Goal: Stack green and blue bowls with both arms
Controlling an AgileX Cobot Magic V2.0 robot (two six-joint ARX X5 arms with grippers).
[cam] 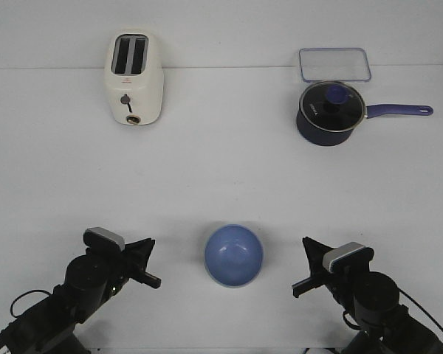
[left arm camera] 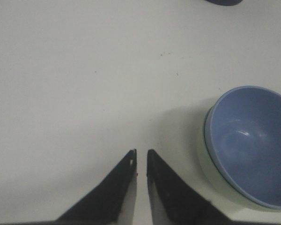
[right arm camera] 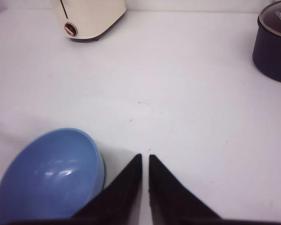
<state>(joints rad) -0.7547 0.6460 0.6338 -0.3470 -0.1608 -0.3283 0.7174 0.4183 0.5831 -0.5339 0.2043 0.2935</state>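
The blue bowl [cam: 233, 254] sits nested inside the pale green bowl [left arm camera: 210, 171] on the white table, near the front edge and between the two arms. Only the green bowl's outer wall shows, in the left wrist view; the blue bowl [left arm camera: 253, 143] fills it. The blue bowl also shows in the right wrist view [right arm camera: 47, 176]. My left gripper [cam: 149, 264] is shut and empty, just left of the stack [left arm camera: 141, 152]. My right gripper [cam: 303, 267] is shut and empty, just right of the stack [right arm camera: 145, 157]. Neither gripper touches the bowls.
A cream toaster [cam: 133, 77] stands at the back left. A dark navy lidded saucepan [cam: 331, 112] with a long handle stands at the back right, with a clear flat container [cam: 334, 64] behind it.
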